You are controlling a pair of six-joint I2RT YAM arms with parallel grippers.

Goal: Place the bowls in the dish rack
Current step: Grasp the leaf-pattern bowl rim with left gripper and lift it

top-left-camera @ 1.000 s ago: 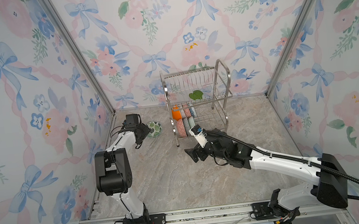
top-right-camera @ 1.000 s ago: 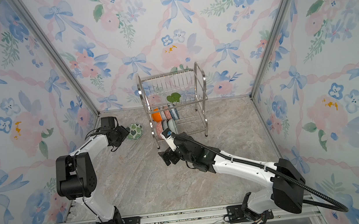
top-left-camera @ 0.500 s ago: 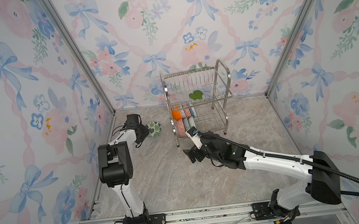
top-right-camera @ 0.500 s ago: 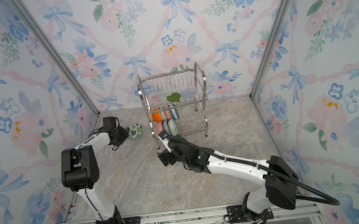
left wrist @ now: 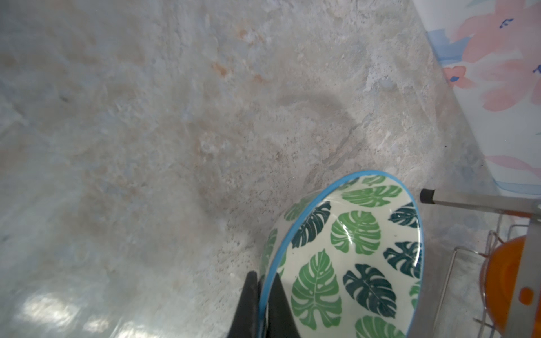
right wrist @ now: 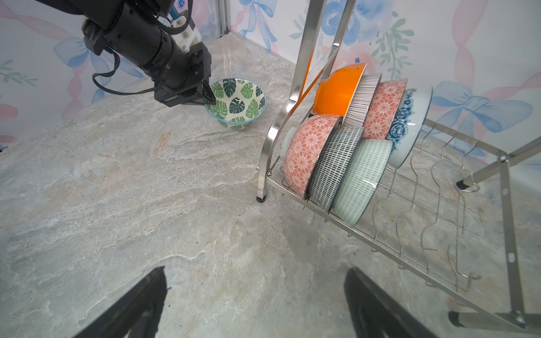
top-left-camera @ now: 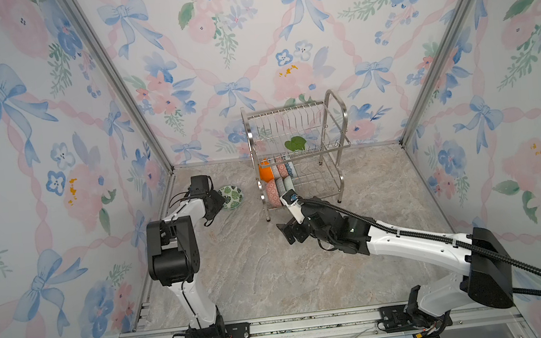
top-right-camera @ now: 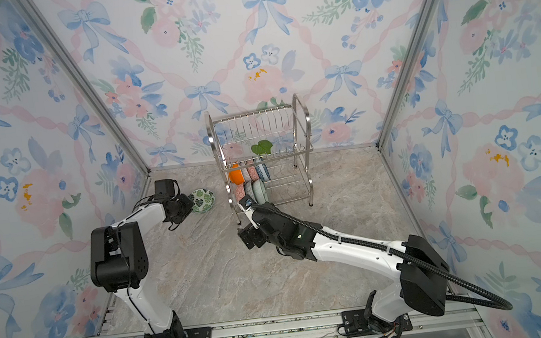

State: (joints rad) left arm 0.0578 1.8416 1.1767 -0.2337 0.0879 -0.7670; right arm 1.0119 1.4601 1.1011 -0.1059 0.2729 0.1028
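gripping the rim of the leaf bowl, the left gripper has its fingers clamped together on the blue edge, one inside the bowl and one outside. in both top views this bowl is at the far left of the table, left of the rack and apart from it, with the left gripper on its left side. in the right wrist view the bowl is mouth up with its foot low at the table; whether it is touching the surface cannot be told.

the rack stands at the far middle of the table. seven bowls stand on edge at its left end, packed in two rows. the far row holds the orange bowl, a striped bowl, a pink bowl and a blue floral bowl. the near row holds a second pink bowl, a black dashed bowl and a pale green bowl. the wire slots to their right are bare.

the right gripper hovers over the table just near of the rack's near left leg, its fingers wide apart and holding nothing. in both top views it is well apart from the leaf bowl.
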